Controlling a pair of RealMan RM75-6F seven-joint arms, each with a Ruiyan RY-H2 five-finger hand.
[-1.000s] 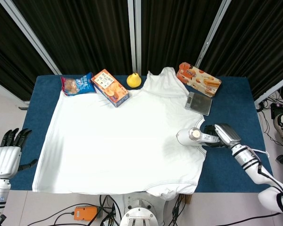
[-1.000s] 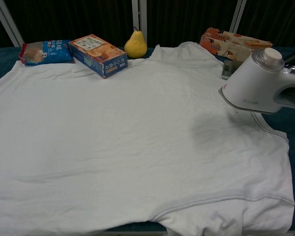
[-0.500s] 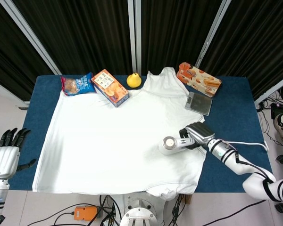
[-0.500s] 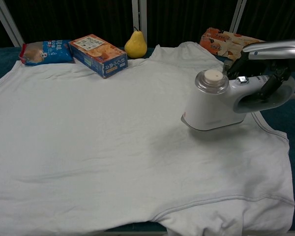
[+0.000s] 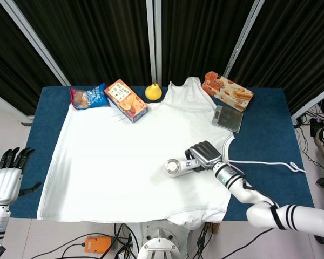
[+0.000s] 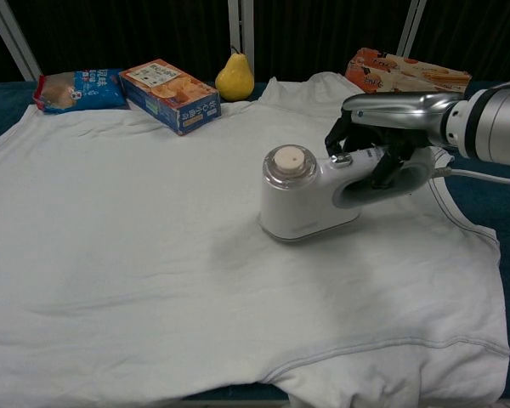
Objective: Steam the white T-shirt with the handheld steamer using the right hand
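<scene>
The white T-shirt (image 5: 135,156) (image 6: 153,255) lies spread flat over the blue table. My right hand (image 5: 204,155) (image 6: 376,140) grips the handle of the white handheld steamer (image 5: 175,167) (image 6: 310,195), whose head sits low over the shirt's right-centre area. Its white cord (image 5: 264,163) trails off to the right. My left hand (image 5: 8,175) hangs open off the table's left edge, holding nothing, and shows only in the head view.
Along the far edge lie a blue snack bag (image 5: 88,97) (image 6: 72,89), a blue-orange box (image 5: 126,100) (image 6: 170,95), a yellow pear (image 5: 153,91) (image 6: 235,78), an orange box (image 5: 227,90) (image 6: 404,72) and a small grey scale (image 5: 227,118).
My right hand has carried the steamer leftward from the shirt's right sleeve edge toward its middle. The left hand has stayed put.
</scene>
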